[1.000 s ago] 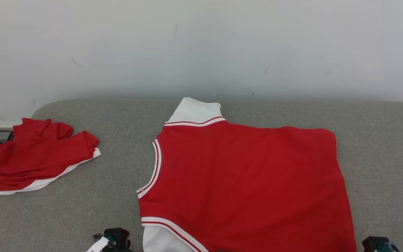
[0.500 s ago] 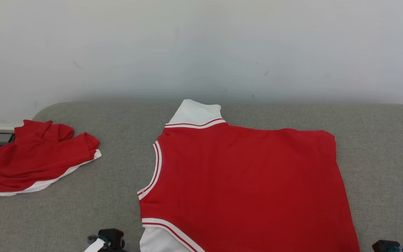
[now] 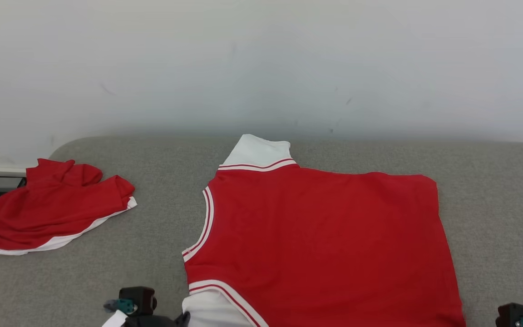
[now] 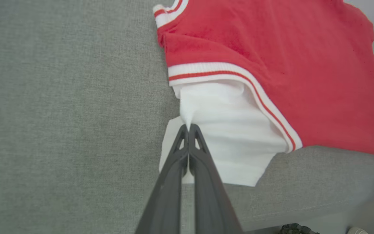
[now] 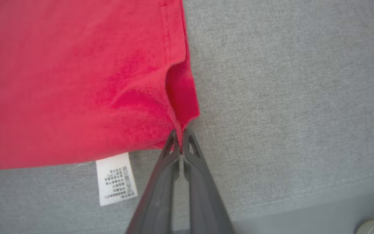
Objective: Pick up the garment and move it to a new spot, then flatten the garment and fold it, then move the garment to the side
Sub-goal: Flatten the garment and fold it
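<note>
Garment (image 3: 325, 236) lies flat, left fingers (image 4: 174, 175) clenched on its white sleeve (image 4: 229, 136), right fingers (image 5: 162, 185) on its hem (image 5: 182, 97).

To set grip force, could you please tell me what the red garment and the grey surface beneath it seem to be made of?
Red garment: probably a soft knit, perhaps cotton; matte, with fuzzy nap and limp puckers. Grey surface: woven upholstery-type cloth, matte; fine weave and a stitched seam show.
</note>
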Tool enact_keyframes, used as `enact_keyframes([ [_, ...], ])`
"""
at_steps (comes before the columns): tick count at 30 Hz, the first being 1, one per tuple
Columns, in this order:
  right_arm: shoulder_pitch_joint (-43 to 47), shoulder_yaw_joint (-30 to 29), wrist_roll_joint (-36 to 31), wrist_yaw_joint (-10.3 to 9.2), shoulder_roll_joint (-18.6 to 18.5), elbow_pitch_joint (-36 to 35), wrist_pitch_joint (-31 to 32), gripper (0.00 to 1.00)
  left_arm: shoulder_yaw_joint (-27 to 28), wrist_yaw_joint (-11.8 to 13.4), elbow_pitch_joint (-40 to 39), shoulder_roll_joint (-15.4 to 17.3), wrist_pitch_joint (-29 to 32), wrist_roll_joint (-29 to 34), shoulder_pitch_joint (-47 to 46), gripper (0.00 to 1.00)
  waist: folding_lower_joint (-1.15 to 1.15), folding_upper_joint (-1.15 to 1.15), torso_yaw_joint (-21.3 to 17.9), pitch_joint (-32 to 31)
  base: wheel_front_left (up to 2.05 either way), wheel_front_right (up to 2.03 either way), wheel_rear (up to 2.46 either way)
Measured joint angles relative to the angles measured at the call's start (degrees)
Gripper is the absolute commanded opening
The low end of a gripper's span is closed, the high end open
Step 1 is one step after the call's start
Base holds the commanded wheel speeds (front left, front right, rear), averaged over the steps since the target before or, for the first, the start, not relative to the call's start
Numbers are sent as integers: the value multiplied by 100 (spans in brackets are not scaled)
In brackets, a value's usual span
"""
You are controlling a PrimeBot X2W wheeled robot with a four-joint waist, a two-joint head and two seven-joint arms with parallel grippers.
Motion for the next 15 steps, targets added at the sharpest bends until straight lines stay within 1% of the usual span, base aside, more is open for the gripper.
enact_keyframes([
  [4, -14, -19, 219, 49, 164, -334, -53, 0, 64, 0, -310, 7, -43, -37, 8, 0, 0, 0, 30, -47, 0, 0, 0],
  [11, -255, -40, 221, 113, 60, -731, -99, 0, 171, 0, -546, 30, -5, -99, -66, 0, 0, 0, 30, -96, 0, 0, 0],
  [15, -394, 1, 221, 145, 31, -818, -83, 0, 163, 0, -548, 44, 143, -92, -359, 0, 0, 0, 3, -92, 0, 0, 0],
])
